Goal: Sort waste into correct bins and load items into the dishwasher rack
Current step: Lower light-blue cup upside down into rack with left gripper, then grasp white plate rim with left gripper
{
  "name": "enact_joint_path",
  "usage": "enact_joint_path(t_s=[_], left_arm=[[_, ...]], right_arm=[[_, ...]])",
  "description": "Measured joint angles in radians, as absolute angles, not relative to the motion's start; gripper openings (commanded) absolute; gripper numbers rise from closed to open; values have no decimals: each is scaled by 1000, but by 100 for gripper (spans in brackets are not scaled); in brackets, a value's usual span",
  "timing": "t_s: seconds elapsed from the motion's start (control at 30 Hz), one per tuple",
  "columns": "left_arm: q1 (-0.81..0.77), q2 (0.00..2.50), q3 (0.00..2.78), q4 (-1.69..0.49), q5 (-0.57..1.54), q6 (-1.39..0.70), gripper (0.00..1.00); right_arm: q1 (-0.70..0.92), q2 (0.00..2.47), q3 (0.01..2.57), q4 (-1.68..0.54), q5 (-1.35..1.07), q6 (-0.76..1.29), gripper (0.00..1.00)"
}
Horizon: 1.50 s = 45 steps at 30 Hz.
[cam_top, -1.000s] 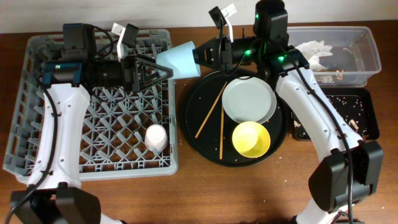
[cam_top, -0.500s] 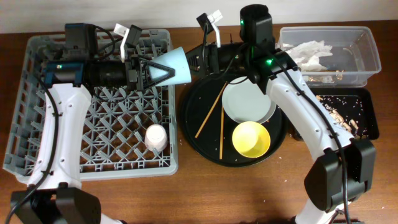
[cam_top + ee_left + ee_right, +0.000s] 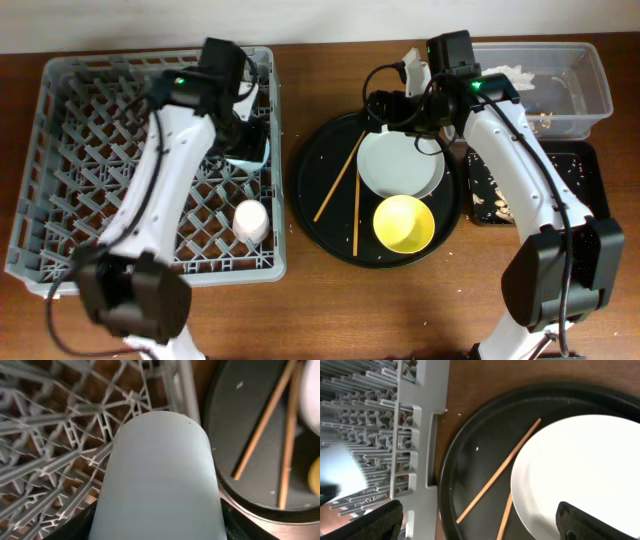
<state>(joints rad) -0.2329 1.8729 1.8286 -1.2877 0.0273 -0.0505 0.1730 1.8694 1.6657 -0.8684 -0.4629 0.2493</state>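
Observation:
My left gripper [image 3: 246, 150] is shut on the light-blue cup [image 3: 160, 475], which hangs over the right edge of the grey dishwasher rack [image 3: 60, 150]. The cup [image 3: 250, 153] fills the left wrist view between both fingers. A white cup [image 3: 250, 220] stands in the rack further forward. My right gripper [image 3: 482, 522] is open and empty above the far left part of the round black tray [image 3: 310, 190]. On that tray lie two chopsticks [image 3: 340, 177], a white plate [image 3: 400, 163] and a yellow bowl [image 3: 404, 222].
A clear tub [image 3: 592, 85] with white napkins [image 3: 500, 78] stands at the far right. In front of it lies a shallow black tray [image 3: 590, 185] scattered with crumbs. Bare wooden table runs along the near side.
The right gripper let go of the light-blue cup and drew back to the right. The left arm closed on the cup and swung it down over the rack's right side.

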Motion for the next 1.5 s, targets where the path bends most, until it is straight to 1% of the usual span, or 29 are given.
enact_joint_path(t_s=[0.07,0.2,0.23,0.27,0.3,0.4,0.43,0.47,0.53,0.6,0.63,0.67,0.7,0.73,0.83,0.9,1.07,1.17,1.23,1.27,1.3,1.33,1.37,1.4,1.47,1.5], left_arm=[[-233,1958,1829,-1291,10,-54,58],[-233,2044,1829,-1290,-1,-54,59],[-233,2055,1829,-1290,-17,-54,77],[-233,2056,1829,-1290,-28,-54,93],[-233,2056,1829,-1290,-36,-51,99],[-233,2056,1829,-1290,-43,-65,99],[-233,2056,1829,-1289,-42,-65,99],[-233,2056,1830,-1289,-42,-65,99],[-233,2056,1879,-1306,-13,-65,99],[-236,2059,1995,-1342,60,-46,99],[-245,2059,2040,-1345,89,-38,99],[-263,2059,2060,-1343,108,-31,99],[-292,2059,2061,-1343,128,-24,99],[-310,2059,2061,-1322,139,-23,99],[-311,2059,2061,-1258,147,-23,99],[-307,2059,2061,-1235,147,-24,99],[-318,2059,2061,-1234,147,-35,99],[-367,2059,2061,-1221,148,-95,99],[-391,2063,2061,-1204,151,-186,99],[-391,2074,2061,-1196,154,-255,97],[-391,2093,2061,-1180,166,-310,93],[-390,2133,2061,-1140,208,-364,84],[-391,2164,2061,-1098,256,-390,80],[-397,2191,2061,-1061,301,-414,76],[-426,2239,2061,-982,345,-465,72],[-458,2276,2061,-953,353,-485,71]], right_arm=[[173,1869,1666,-877,-452,249,98],[173,1869,1666,-880,-448,247,98],[173,1869,1666,-883,-446,247,98],[173,1869,1666,-884,-445,247,98],[173,1869,1666,-884,-445,246,98],[173,1869,1666,-886,-445,245,100],[173,1869,1666,-886,-445,234,93],[173,1869,1666,-886,-445,231,90],[170,1869,1666,-895,-430,225,89],[138,1869,1676,-1014,-350,227,87],[109,1869,1680,-1061,-301,232,80],[76,1869,1683,-1097,-253,234,72],[62,1869,1683,-1112,-228,243,70],[95,1869,1683,-1104,-189,247,69],[260,1875,1686,-1063,-59,260,68],[328,1909,1686,-1054,-17,280,68],[331,1939,1686,-1070,30,322,65],[311,1939,1686,-1065,26,342,63],[297,1939,1686,-1062,26,368,63],[274,1939,1686,-1064,16,395,63],[236,1939,1687,-1071,-2,410,63],[173,1939,1687,-1082,-28,422,63],[120,1939,1688,-1104,-47,426,63],[32,1938,1690,-1142,-73,432,63],[-85,1938,1691,-1193,-89,434,63],[-111,1938,1691,-1200,-89,433,63]])
